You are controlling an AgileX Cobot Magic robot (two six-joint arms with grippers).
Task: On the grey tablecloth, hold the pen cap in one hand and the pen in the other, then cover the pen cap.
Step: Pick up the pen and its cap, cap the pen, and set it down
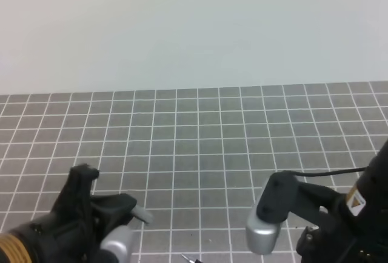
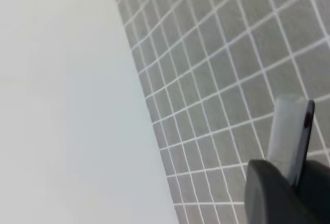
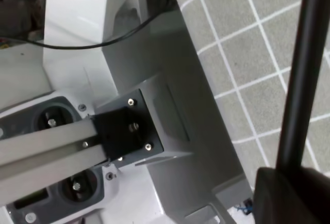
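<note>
The grey tablecloth (image 1: 200, 136) with its white grid covers the table. My left gripper (image 1: 142, 214) hovers at the lower left, pointing right. In the left wrist view its grey finger (image 2: 287, 136) has a short black piece, the pen cap (image 2: 309, 121), pressed against its pad. The right arm (image 1: 285, 208) sits at the lower right, its jaws below the exterior view's edge. In the right wrist view my right gripper (image 3: 289, 180) is shut on the pen (image 3: 304, 74), a long black stick running up out of the jaws. Its tip is out of view there.
Beneath the right wrist stand the white robot base (image 3: 77, 22), an aluminium rail (image 3: 46, 152) and a black cable (image 3: 103, 42). A pale wall (image 1: 194, 26) rises behind the table's far edge. A thin pointed sliver (image 1: 190, 259) shows at the exterior view's bottom edge.
</note>
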